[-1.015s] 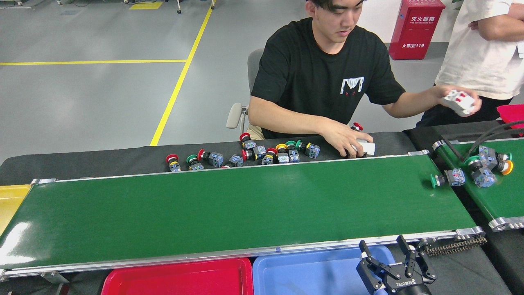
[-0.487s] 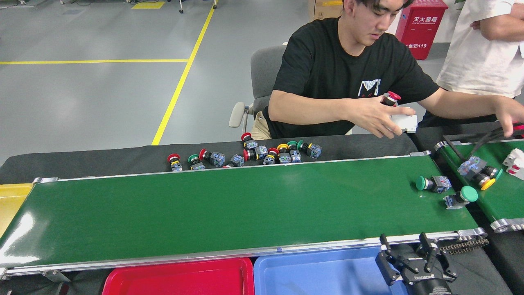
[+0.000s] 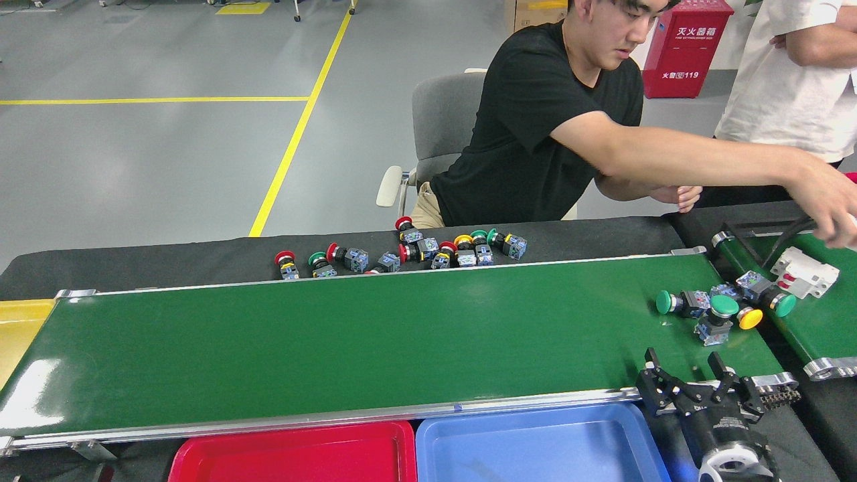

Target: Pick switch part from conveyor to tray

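The long green conveyor [image 3: 375, 335] with silver rails spans the view. At its right end lie three switch parts: one with a green cap on its side [image 3: 677, 302], one with a green cap up [image 3: 718, 317], and one with a yellow cap [image 3: 744, 314]. My right gripper [image 3: 683, 367] stands open at the belt's near rail, just below these parts, holding nothing. Below the rail sit a blue tray [image 3: 535, 445] and a red tray [image 3: 294, 455]. My left gripper is out of view.
A seated person reaches an arm [image 3: 703, 161] over the angled green belt [image 3: 817, 321], which carries a white part [image 3: 803, 272] and a green-capped switch [image 3: 770, 296]. Several switch parts [image 3: 408, 251] line the black cloth behind the conveyor. A yellow tray [image 3: 17, 328] sits far left.
The switch parts have travelled left onto the conveyor and bunched. My right gripper has moved toward them. The person's arm has stretched out to the right and a white part now lies on the angled belt.
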`<state>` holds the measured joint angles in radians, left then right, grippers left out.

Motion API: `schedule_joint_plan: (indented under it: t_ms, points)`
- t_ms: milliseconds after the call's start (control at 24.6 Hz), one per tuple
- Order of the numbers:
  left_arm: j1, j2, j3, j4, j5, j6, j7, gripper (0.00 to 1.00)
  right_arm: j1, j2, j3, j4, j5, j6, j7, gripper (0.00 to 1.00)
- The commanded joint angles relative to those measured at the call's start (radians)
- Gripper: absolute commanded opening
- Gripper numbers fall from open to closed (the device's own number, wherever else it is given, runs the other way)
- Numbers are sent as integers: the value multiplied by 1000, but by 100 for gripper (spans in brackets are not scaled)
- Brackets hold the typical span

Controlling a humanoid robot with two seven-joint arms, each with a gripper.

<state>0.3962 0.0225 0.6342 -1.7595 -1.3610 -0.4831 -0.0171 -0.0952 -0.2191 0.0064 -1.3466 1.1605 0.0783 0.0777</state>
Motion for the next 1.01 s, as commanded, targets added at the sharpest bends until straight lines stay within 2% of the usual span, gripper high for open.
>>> schedule_joint_plan:
  t_ms: [0,162,244,284,487,609,649,690,893,974]
  points:
    - [0,11,-10,-14,2,0,6,100,-38,-8,-8,14,-2,9,5,99]
    - [-5,10,-24,-14,2,0,6,100,-58,-9,-9,41,-2,11,7,97]
    - [-8,10,-24,-14,3,0,6,100,-75,-9,-9,63,-4,11,7,91]
    - [-10,11,-24,-15,3,0,6,100,-84,-9,-9,78,-4,9,7,84]
    - [-11,11,-25,-15,2,0,6,100,-112,-25,-8,109,-2,-3,2,34]
    - [-11,11,-25,-15,2,0,6,100,-110,-22,-5,101,-1,-22,-3,10]
    - [-11,13,-25,-15,2,0,6,100,-107,-19,-3,96,-1,-38,-3,5]
    - [-11,13,-25,-15,2,0,6,100,-103,-17,-2,84,-1,-60,-3,2]
    - [-11,13,-25,-14,2,-2,6,100,-12,-11,35,-74,-2,-189,2,1]
    - [-11,13,-25,-14,2,0,6,100,19,1,110,-164,-2,-262,2,1]
